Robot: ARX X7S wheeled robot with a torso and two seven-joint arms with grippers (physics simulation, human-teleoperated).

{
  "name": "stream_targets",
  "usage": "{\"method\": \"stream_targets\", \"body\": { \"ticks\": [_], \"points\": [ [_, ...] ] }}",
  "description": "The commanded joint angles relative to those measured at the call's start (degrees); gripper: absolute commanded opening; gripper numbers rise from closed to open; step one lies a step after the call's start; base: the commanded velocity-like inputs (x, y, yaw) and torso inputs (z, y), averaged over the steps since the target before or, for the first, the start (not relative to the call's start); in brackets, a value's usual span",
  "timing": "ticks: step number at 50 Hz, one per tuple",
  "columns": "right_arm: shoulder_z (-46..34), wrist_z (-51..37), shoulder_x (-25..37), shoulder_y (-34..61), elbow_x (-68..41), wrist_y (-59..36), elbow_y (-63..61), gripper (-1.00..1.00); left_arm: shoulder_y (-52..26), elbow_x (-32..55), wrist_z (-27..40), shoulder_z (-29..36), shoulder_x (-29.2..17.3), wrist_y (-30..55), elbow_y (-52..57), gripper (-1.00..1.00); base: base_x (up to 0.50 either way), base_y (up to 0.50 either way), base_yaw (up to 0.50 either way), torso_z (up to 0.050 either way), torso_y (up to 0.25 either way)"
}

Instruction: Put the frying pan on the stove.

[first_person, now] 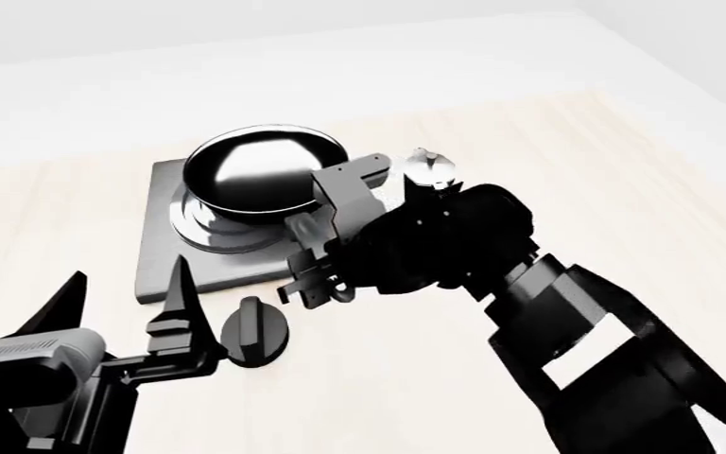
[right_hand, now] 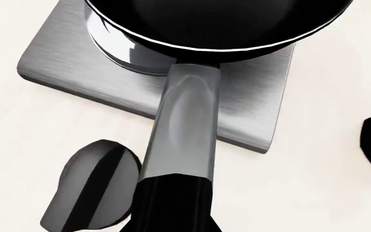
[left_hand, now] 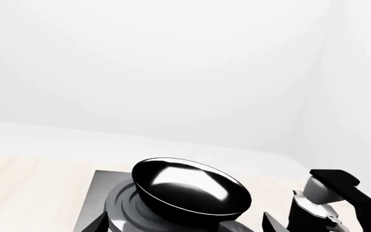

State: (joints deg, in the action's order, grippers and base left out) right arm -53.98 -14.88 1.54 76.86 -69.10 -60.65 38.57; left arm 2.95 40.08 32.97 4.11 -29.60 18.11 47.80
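Ahead of right gripper [first_person: 319,270] — frying pan [first_person: 260,172]

A bare simulated kitchen scene rather than a furnished room: plain white walls enclose a pale wood-grain worktop [first_person: 615,170] holding only cooking things. A flat square dark grey metal stove plate with raised rings [first_person: 167,246] lies on it, with a round glossy black frying pan with a thin silver rim [first_person: 256,170] on top. A black and silver moka pot [first_person: 433,170] stands just beside it, and a small black round knob [first_person: 253,331] lies near.
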Motion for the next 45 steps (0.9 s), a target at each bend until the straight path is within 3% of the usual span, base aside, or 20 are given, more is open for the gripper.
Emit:
{"method": "stream_targets", "body": {
  "ticks": [1, 20, 45],
  "points": [
    [-6.78, 2.27, -1.46, 5.12, -4.17, 7.63, 4.11, -1.0, 0.17, 0.01, -1.78, -1.84, 1.0, -1.84, -0.29, 1.0, 0.0, 0.0, 0.0, 0.0, 0.0],
    [-34.66, 2.74, -1.53, 12.25, -28.3, 22.35, 6.12, -1.0, -0.01, 1.38, -1.21, -2.58, 0.48, -1.92, -0.08, 1.0, 0.0, 0.0, 0.0, 0.001, 0.002],
    [-36.58, 2.41, -1.54, 12.03, -30.26, 23.95, 4.72, -1.0, 0.16, 2.35, -0.73, -3.17, -0.11, -2.37, 0.26, 1.0, 0.0, 0.0, 0.0, 0.0, 0.001]
  ]
}}
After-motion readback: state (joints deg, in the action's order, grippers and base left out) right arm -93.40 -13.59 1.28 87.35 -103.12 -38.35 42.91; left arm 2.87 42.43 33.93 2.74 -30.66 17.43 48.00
